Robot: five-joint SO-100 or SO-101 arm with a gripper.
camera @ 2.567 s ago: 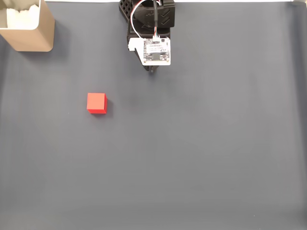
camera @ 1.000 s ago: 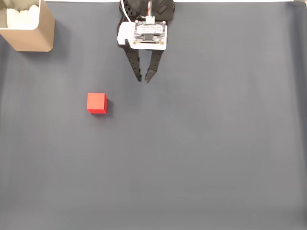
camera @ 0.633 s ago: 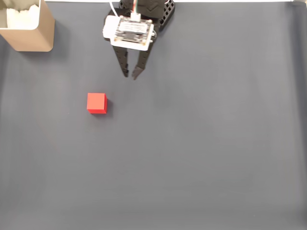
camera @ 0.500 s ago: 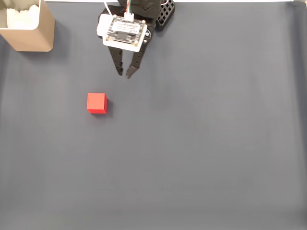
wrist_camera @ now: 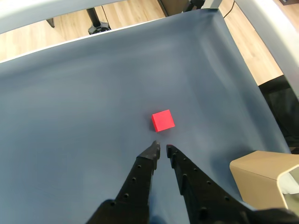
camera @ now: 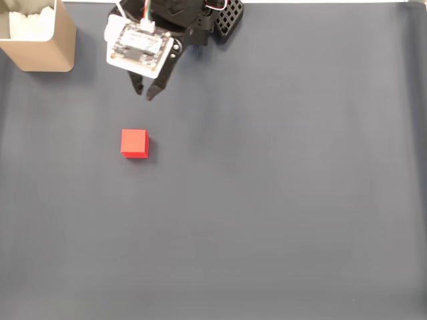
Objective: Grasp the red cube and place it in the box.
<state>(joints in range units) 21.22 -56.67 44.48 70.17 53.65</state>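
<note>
The red cube (camera: 135,143) lies untouched on the grey table (camera: 280,200), well apart from the box (camera: 40,40) at the corner; grasp and placing both remain. The end effector (camera: 145,92) hovers near it, slightly parted, empty. The wrist view adds wooden floor (wrist_camera: 70,21) beyond

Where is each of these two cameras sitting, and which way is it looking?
Fixed view: sits above, looking straight down on the grey mat; the arm and its pincer enter from the top edge.
Wrist view: rides on the arm, looking forward and down along the pincer.
Shared: the red cube, the box, the mat.
</note>
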